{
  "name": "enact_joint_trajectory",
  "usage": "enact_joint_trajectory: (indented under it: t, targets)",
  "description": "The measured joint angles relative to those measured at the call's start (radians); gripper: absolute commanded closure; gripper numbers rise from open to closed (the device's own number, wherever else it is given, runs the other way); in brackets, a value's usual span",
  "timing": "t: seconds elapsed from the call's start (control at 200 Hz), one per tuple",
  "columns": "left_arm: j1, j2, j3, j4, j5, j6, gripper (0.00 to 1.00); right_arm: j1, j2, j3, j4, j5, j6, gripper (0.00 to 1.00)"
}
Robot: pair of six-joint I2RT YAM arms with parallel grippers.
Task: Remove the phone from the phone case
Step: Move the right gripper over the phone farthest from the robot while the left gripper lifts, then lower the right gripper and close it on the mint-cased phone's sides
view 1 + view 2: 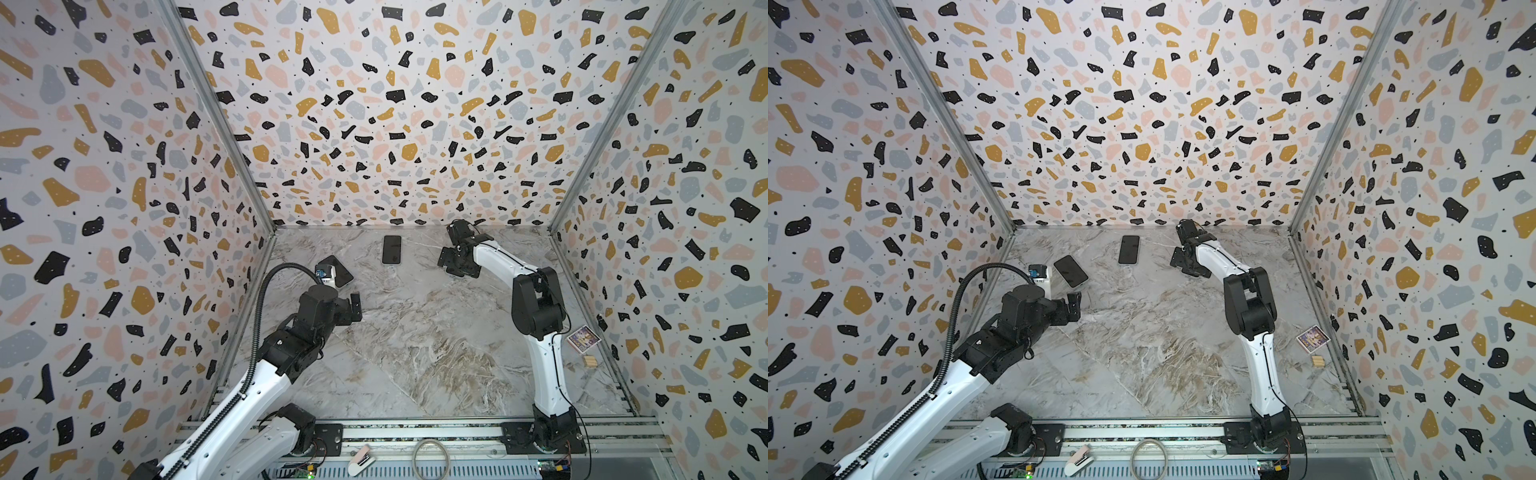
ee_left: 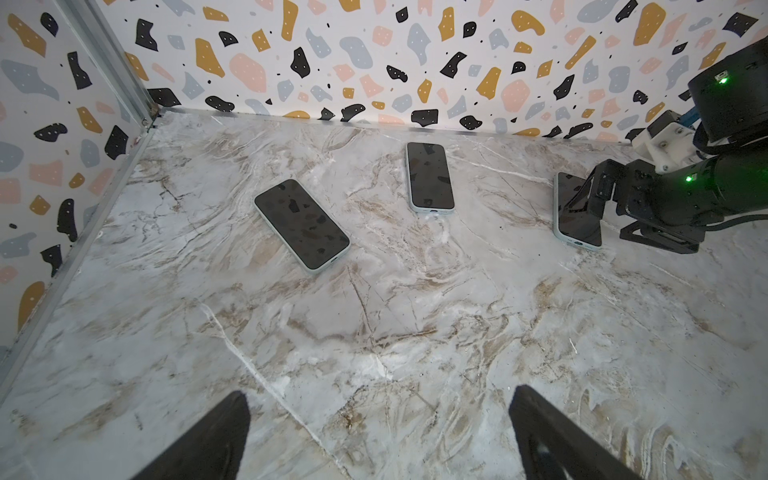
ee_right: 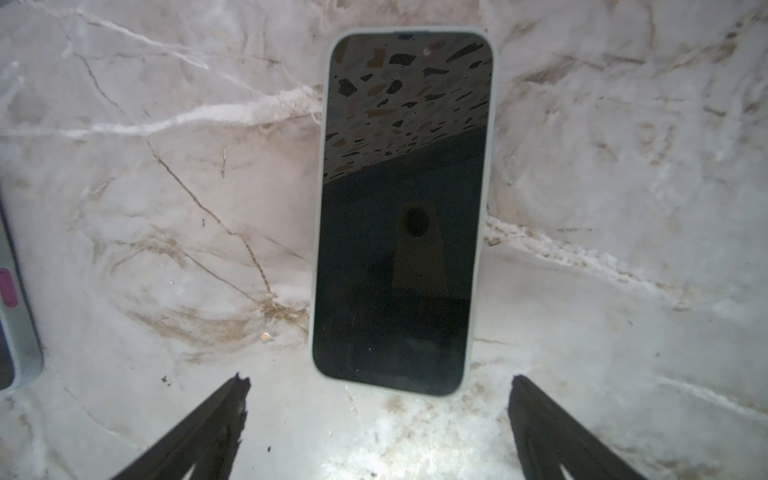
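Note:
Three dark-screened phones in pale cases lie face up on the marble table [image 2: 395,324]. One phone [image 3: 399,216], in its phone case [image 3: 315,257], lies just ahead of my right gripper [image 3: 380,382], which is open and hovers low over its near end. The left wrist view shows that phone [image 2: 575,212] half covered by the right gripper [image 2: 598,199]; in both top views it is hidden under the arm. The middle phone [image 1: 392,249] and the left phone [image 1: 1070,270] lie apart. My left gripper [image 2: 380,399] is open and empty, short of the left phone [image 2: 301,224].
Patterned walls close in the table on three sides, with a metal rail [image 1: 415,432] along the front. A coloured card [image 1: 584,338] and a small wooden block [image 1: 589,360] lie near the right wall. The edge of a neighbouring phone [image 3: 12,324] shows beside the right gripper.

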Motion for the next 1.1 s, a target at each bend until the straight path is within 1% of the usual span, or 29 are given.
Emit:
enact_joint_trajectory:
  t: [0.486, 1.101]
  targets:
    - [0.000, -0.002, -0.013, 0.001, 0.000, 0.002, 0.00, 0.000, 0.044, 0.019, 0.026, 0.037, 0.025, 0.01]
    - [0.000, -0.003, -0.013, 0.001, -0.001, 0.002, 0.00, 0.000, 0.071, 0.014, 0.066, 0.045, 0.032, 0.01]
